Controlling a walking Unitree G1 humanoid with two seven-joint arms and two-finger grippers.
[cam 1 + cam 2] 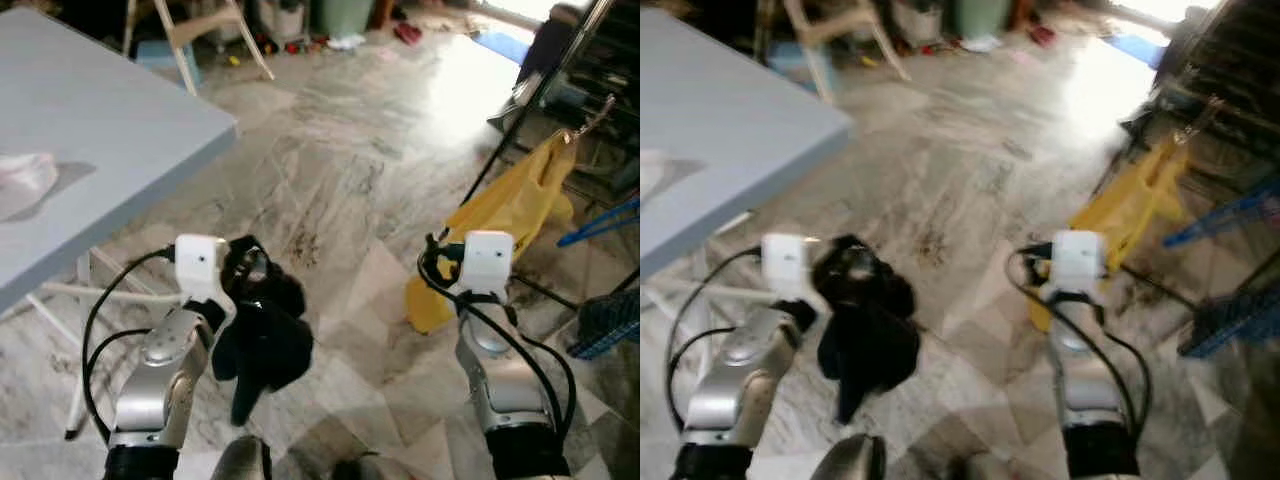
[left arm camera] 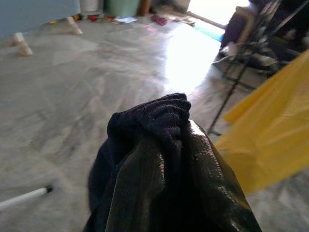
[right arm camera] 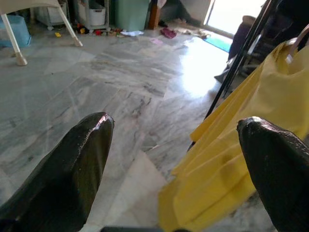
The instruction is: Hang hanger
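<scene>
The left tool (image 1: 250, 285) is clamping a bunched black garment (image 1: 262, 340), its hanger not visible. The right tool (image 3: 178, 169) is gaping wide, gripping nothing, pointed at the yellow garment (image 1: 510, 215) hanging on the dark rack (image 1: 545, 85). I'd say carry the black bundle high toward that rack, beside the yellow garment, keeping cloth off the floor.

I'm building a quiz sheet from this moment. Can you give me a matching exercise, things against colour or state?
1. left gripper
2. right gripper
3. garment on the rack
4. table

A. yellow
B. grey-blue
C. open, holding nothing
D. shut on a dark cloth

Pairs: 1-D, 2-C, 3-A, 4-B
</scene>
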